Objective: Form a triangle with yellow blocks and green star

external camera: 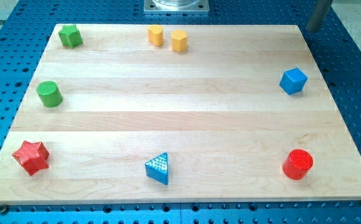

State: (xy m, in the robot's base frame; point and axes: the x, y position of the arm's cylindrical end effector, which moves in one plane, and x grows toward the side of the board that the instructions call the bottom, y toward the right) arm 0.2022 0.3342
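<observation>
The green star (70,36) sits at the board's top left corner. Two yellow blocks stand side by side near the top edge, a little left of the middle: a rounded one (155,35) and a hexagonal one (179,40). They are close together and do not quite touch. My tip (312,30) is at the view's top right, just off the board's top right corner. It is far to the right of the yellow blocks and touches no block.
A green cylinder (49,94) is at the left edge and a red star (31,157) at the bottom left. A blue triangle (158,168) is at the bottom middle, a red cylinder (298,164) at the bottom right, a blue cube (293,81) at the right. The wooden board (180,118) lies on a blue perforated table (348,68).
</observation>
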